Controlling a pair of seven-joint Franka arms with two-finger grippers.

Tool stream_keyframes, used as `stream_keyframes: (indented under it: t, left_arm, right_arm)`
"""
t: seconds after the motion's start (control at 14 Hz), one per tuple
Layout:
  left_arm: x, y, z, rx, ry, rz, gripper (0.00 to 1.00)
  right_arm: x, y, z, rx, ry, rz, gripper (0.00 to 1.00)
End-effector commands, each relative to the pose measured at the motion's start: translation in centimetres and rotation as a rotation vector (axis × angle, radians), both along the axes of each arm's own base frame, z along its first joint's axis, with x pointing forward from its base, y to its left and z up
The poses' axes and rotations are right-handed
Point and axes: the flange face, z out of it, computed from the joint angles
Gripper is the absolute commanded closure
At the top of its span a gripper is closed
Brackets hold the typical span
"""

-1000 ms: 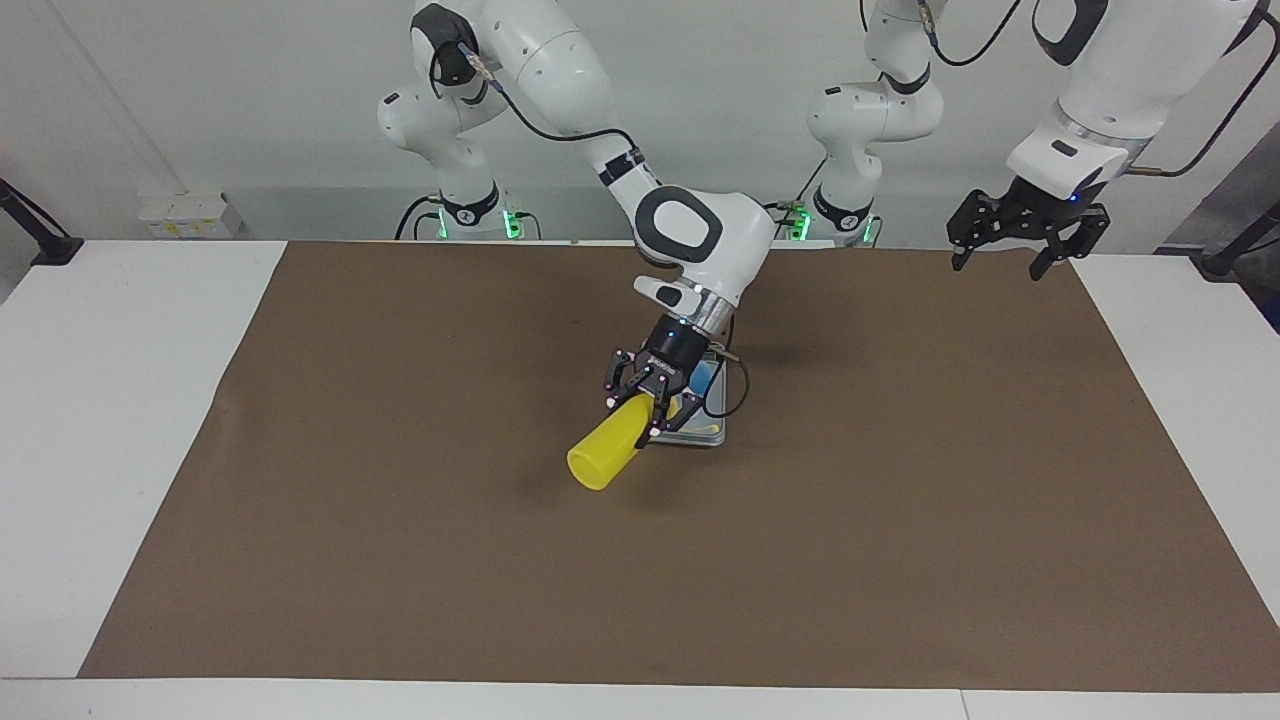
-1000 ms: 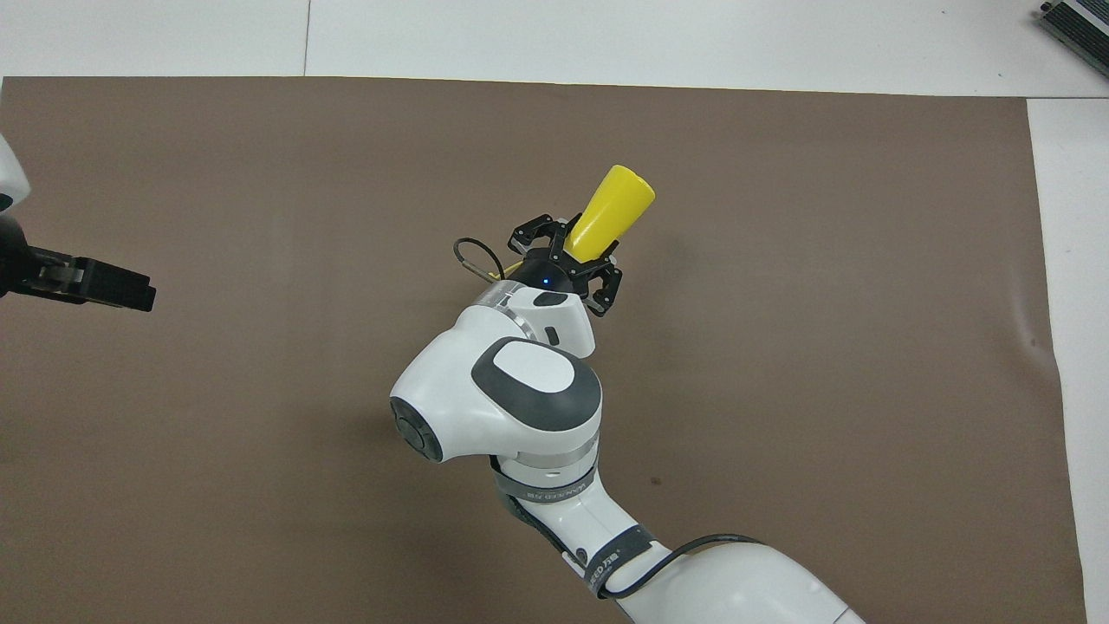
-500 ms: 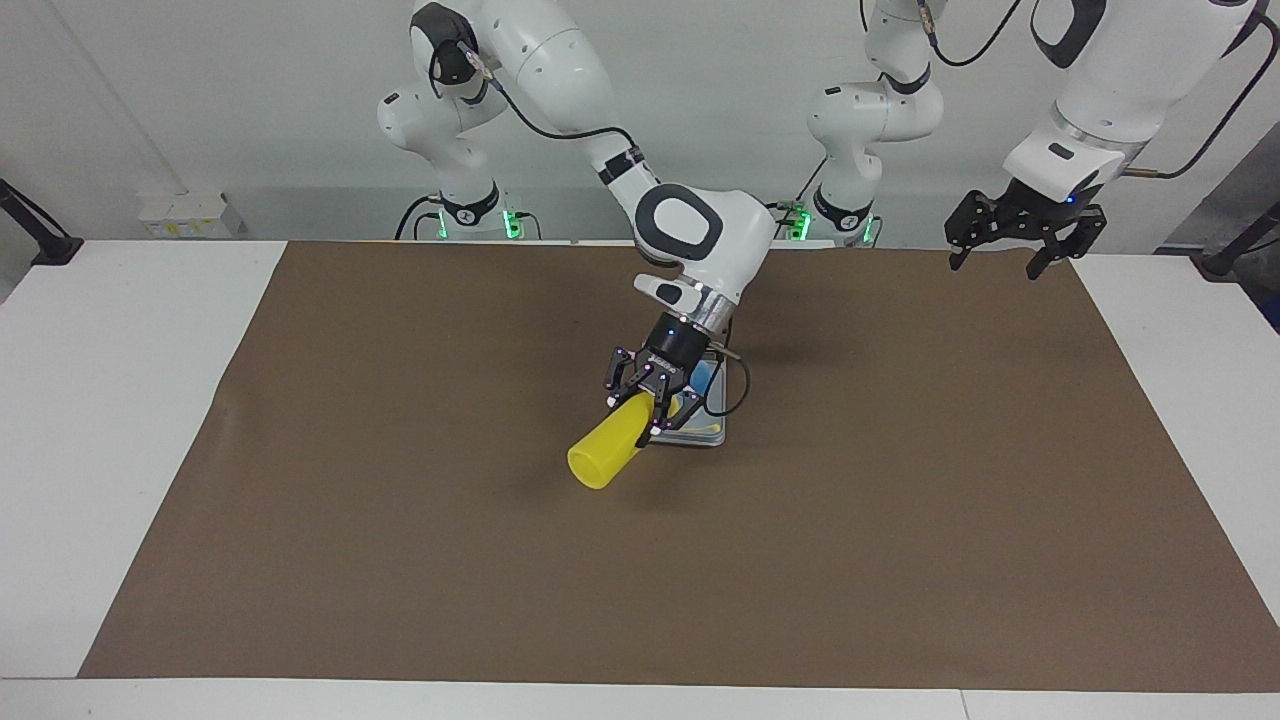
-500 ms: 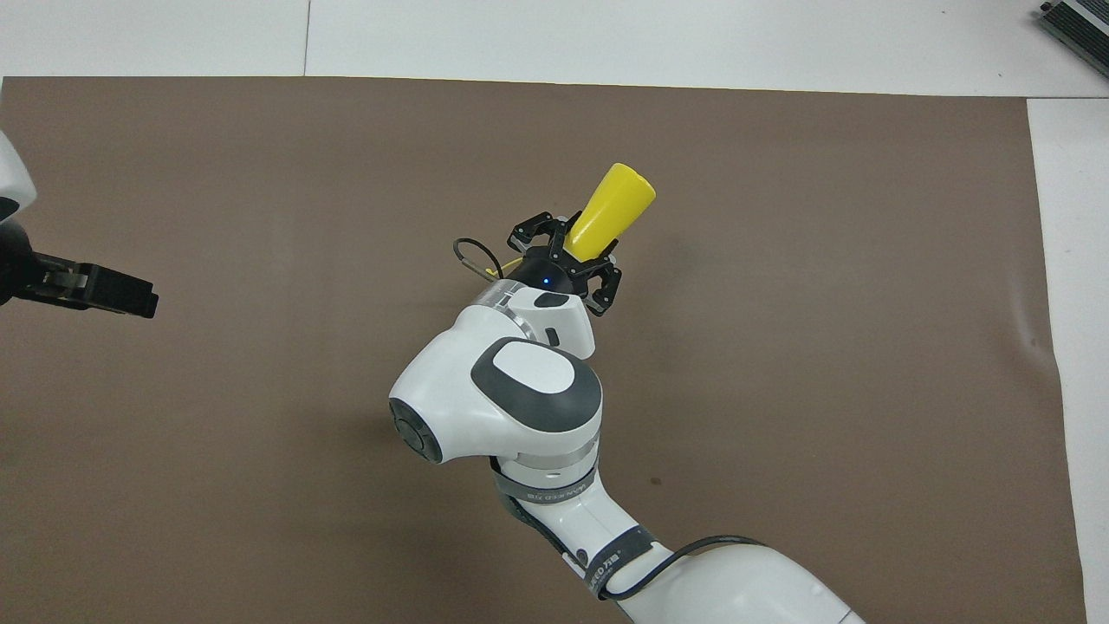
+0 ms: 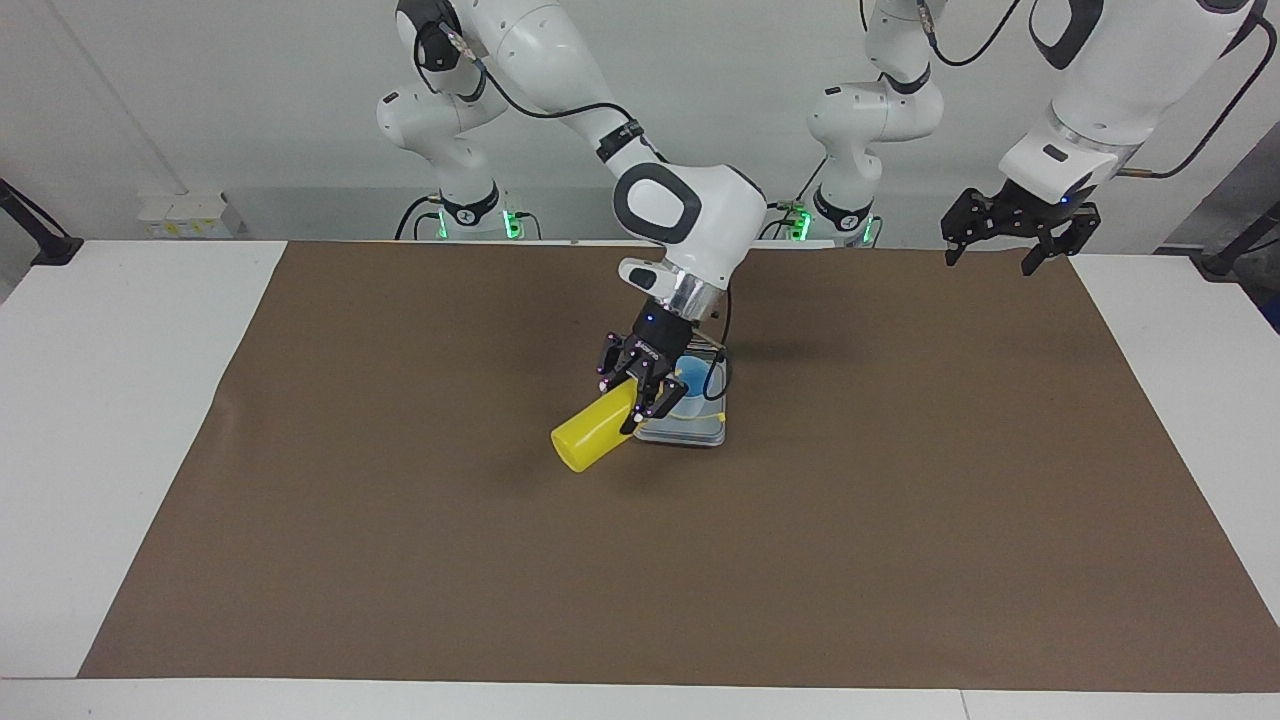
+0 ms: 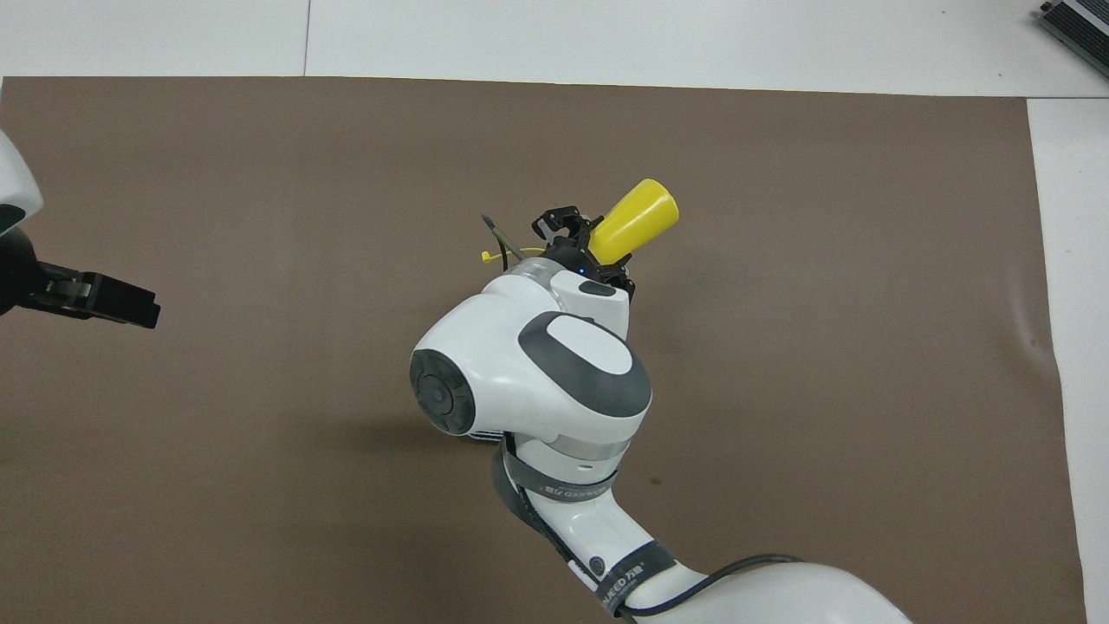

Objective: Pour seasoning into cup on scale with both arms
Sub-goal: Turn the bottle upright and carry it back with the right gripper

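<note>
My right gripper (image 5: 625,400) is shut on the neck end of the seasoning (image 5: 588,438), a yellow squeeze bottle tilted almost level. Its nozzle end points over the cup (image 5: 693,378) and its base sticks out toward the right arm's end of the table. The light blue cup stands on the silver-grey scale (image 5: 700,433) in the middle of the brown mat. In the overhead view the bottle (image 6: 638,226) juts from the right gripper (image 6: 589,251), and that arm hides the cup and scale. The left gripper (image 5: 990,265) hangs open and holds nothing, over the mat's corner at the left arm's end (image 6: 143,308).
A brown mat (image 5: 400,550) covers most of the white table (image 5: 110,400). The right arm's elbow and wrist lean over the mat's middle. A cable loops beside the right wrist, over the scale.
The right wrist has turned and risen a little, swinging the bottle's base toward the right arm's end and slightly nearer the robots. The left gripper has barely moved.
</note>
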Motion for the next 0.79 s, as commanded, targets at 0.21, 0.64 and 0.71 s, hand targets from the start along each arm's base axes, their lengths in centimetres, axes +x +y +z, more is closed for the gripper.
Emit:
stream_keyframes:
  t: [0.21,0.64,0.71]
  left_arm:
    - [-1.1,-0.3,0.1,0.017,0.015,-0.010,0.00]
    - [-1.7,-1.0,-0.3,0.020,0.030,-0.022,0.00]
    - [-1.7,-1.1,-0.4,0.021,0.032,-0.025,0.00]
  right_arm:
    - [0.3,-4.3,4.9,0.251,0.092,-0.129,1.00]
    - [0.0,-9.7,7.5,0.386,0.297,-0.207,1.00]
    - [-0.1,-10.2,7.9,0.411,0.326,-0.210,1.00]
